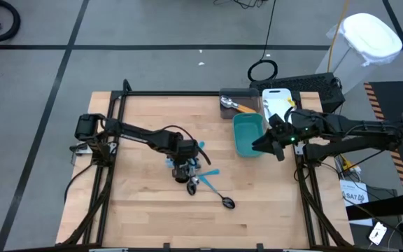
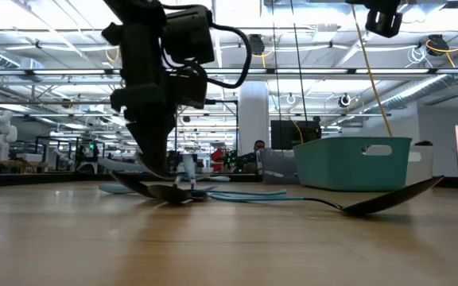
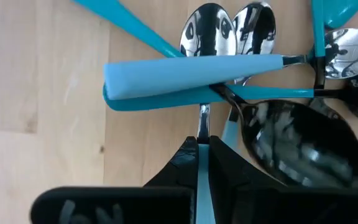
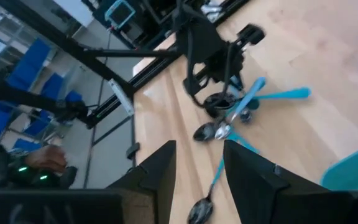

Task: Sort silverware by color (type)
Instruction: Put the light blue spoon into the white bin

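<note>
The left gripper [image 3: 202,163] stands upright over the heap of light-blue-handled and dark spoons [image 1: 200,176] at mid-table, its fingers pinched nearly closed on one thin light-blue handle [image 3: 202,186] whose long axis runs straight out between them. The teal plastic bin [image 1: 249,134] lies to its right, nearer the right gripper [image 1: 270,145], which hovers half-open and empty.

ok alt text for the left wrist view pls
The left gripper is shut on a thin light-blue utensil handle, just in front of a pile of blue-handled spoons and a dark spoon lying crossed on the wooden table.
</note>
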`<state>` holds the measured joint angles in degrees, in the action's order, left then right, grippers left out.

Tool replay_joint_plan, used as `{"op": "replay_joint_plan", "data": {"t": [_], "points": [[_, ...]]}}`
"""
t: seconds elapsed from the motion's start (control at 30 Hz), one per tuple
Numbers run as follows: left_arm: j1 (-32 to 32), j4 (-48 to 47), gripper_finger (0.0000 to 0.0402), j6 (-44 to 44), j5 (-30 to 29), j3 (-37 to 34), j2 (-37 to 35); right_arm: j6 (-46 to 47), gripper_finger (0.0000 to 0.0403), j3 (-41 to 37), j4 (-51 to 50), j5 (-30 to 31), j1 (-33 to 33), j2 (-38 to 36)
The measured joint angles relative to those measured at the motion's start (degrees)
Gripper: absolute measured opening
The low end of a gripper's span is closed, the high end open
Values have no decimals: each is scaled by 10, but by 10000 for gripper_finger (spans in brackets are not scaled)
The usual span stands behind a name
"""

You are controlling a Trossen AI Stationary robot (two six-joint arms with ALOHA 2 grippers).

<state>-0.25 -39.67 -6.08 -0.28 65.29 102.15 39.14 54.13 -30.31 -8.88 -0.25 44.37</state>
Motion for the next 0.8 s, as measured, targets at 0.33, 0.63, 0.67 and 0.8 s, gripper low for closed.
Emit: {"op": "replay_joint_plan", "data": {"t": [0.33, 0.63, 0.67, 0.8], "points": [[0, -120, 12, -64, 26, 62, -1, -11, 130, 0, -21, 57, 0, -8], [0, -172, 11, -149, 29, 140, -2, -17, 130, 0, -29, 153, 0, -3], [0, -172, 11, -153, 30, 149, -2, -9, 130, 0, -29, 158, 0, -4], [0, -188, 11, -156, 37, 174, -2, 37, 130, 0, -29, 164, 0, -3]]}}
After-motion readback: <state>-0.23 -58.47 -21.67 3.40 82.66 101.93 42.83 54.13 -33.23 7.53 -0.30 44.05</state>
